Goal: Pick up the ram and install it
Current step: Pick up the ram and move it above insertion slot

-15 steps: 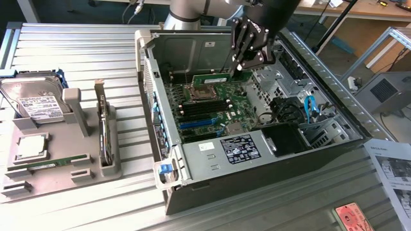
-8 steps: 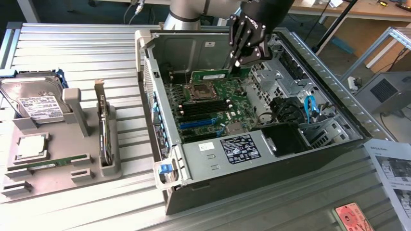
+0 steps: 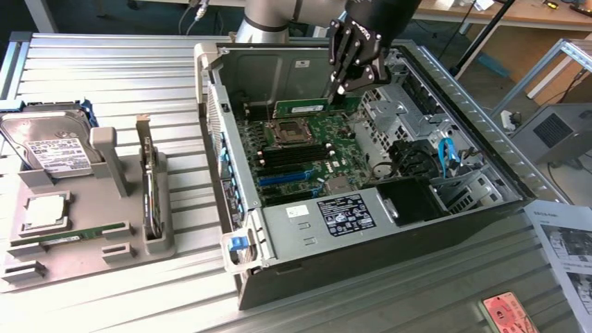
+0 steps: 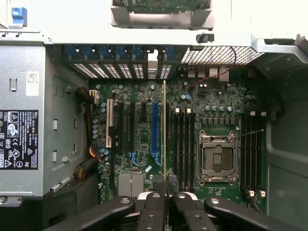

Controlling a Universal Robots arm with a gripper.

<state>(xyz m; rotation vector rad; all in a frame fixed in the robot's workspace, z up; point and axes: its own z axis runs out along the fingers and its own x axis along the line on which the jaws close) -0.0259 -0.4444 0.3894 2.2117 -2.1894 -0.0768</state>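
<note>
My gripper hangs over the open computer case and is shut on the ram, a long green stick held level on its edge above the motherboard. The stick hovers just beyond the processor socket, clear of the board. In the wrist view the ram runs edge-on as a thin pale line out from between the gripper fingers. It lies along the board, beside the black memory slots and the blue slot. The socket lies to one side.
The case walls and drive cage ring the board closely. At the exterior view's left a grey tray holds a hard drive, a square silver chip, another green stick and an upright card. Papers lie at the right.
</note>
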